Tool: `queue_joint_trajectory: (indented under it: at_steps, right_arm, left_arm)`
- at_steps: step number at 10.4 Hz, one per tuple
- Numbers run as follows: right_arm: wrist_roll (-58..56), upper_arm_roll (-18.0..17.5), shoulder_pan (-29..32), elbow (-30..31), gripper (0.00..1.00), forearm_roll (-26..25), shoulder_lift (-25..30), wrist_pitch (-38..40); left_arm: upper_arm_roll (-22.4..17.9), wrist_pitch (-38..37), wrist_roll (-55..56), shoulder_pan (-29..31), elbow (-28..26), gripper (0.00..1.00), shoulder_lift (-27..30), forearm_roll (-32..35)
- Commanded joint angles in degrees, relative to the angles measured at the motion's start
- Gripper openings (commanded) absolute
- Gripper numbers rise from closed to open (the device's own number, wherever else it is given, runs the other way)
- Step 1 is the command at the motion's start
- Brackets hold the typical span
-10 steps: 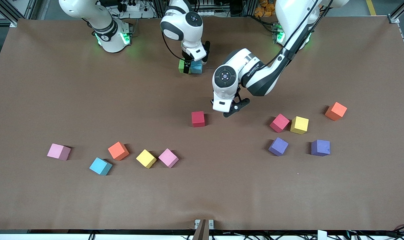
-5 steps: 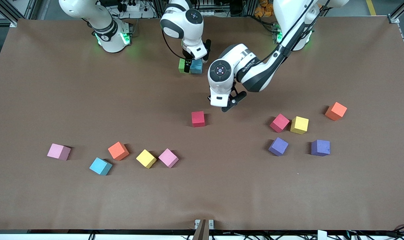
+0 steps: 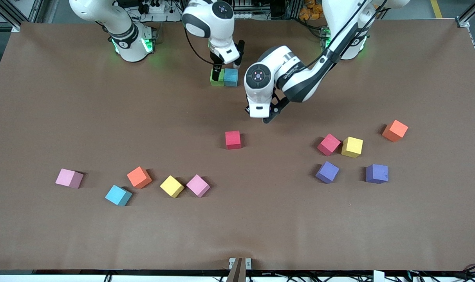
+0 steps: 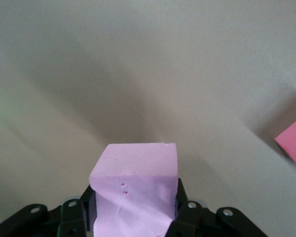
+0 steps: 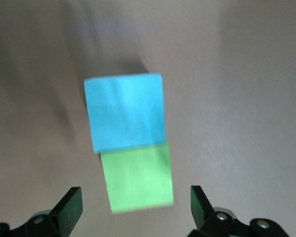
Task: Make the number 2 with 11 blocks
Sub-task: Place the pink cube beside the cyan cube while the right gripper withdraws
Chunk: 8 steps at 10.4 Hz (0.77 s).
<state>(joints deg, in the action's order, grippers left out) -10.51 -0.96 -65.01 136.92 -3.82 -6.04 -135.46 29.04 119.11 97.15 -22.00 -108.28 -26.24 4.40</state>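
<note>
I had the left claw (image 4: 133, 217) clamped on a pale pink block (image 4: 135, 187), up over the bare brown counter (image 3: 65, 117), with a red block (image 3: 233, 139) lying on the counter nearer the front camera. The right claw (image 5: 135, 207) hung with its fingers apart over the green block (image 3: 216, 77) and light blue block (image 3: 231, 77), which sat touching side by side near the arm bases, the only start on the number 2.

Toward the right arm's end I saw a pink block (image 3: 69, 178), a second light blue block (image 3: 118, 195), an orange block (image 3: 139, 177), a yellow block (image 3: 172, 186) and another pink block (image 3: 198, 185). Toward the left arm's end lay a second red block (image 3: 328, 144) touching a yellow block (image 3: 352, 147), two purple blocks (image 3: 327, 172) (image 3: 376, 173) and an orange block (image 3: 394, 130).

The counter was a matte brown sheet, framed by aluminium rails (image 3: 466, 17), with cables and a power strip (image 3: 157, 7) along the arms' edge.
</note>
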Motion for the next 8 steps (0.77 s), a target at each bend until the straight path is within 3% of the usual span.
queue_joint_trajectory:
  at_steps: [1,3,5,8]
  right_arm:
    - [1.1,0.0,1.82,5.46,0.96,-1.1,12.95,6.22]
    - [1.19,0.17,5.23,5.37,0.96,-1.1,20.76,13.43]
    - [1.19,1.74,9.01,4.94,0.96,-1.1,27.72,18.55]
    - [1.28,11.83,14.81,-1.1,0.96,-1.1,29.07,21.37]
  left_arm:
    - [3.03,5.06,4.78,2.84,-8.06,0.46,5.3,-0.62]
    - [4.09,9.81,8.64,3.89,-13.34,0.46,7.33,-1.23]
    - [5.33,11.4,13.56,4.34,-14.33,0.46,7.34,-4.04]
    - [6.99,15.17,21.21,4.25,-17.39,0.46,7.16,-6.25]
